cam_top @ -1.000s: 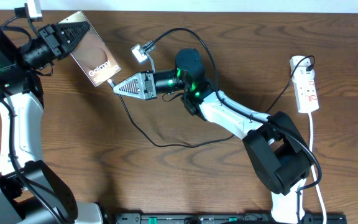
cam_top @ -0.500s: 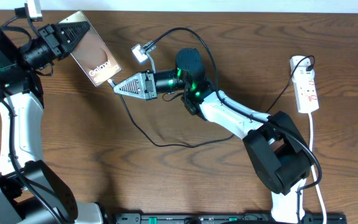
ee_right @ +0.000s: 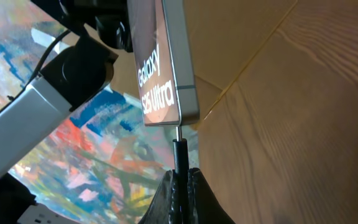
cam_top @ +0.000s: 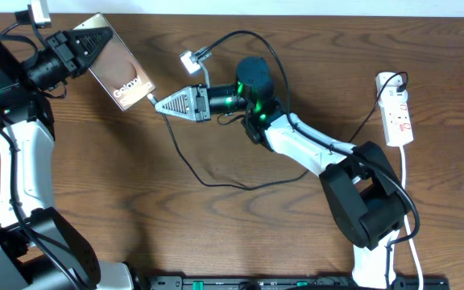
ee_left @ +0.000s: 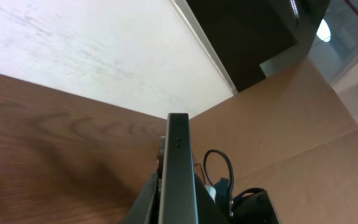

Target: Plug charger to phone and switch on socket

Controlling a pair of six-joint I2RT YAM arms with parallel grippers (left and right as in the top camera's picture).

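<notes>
Right hand (cam_top: 158, 102) pinched on the plug tip of the charger (ee_right: 179, 151), tip touching the bottom edge of the phone (cam_top: 121, 72), in line with its long axis. Left hand (cam_top: 85, 45) clamps the phone above the worktop (cam_top: 216, 242) far-left corner. I'd push straight toward that corner.

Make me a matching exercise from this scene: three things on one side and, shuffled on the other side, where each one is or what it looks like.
Column one:
1. phone
2. socket
3. charger

Column two:
A. white with red markings, far right in the overhead view, held by nothing
B. black, its plug tip pinched in the right gripper and meeting the bronze slab's lower edge
C. clamped in the left gripper at the top left, white lettering showing

Pairs: 1-C, 2-A, 3-B
</notes>
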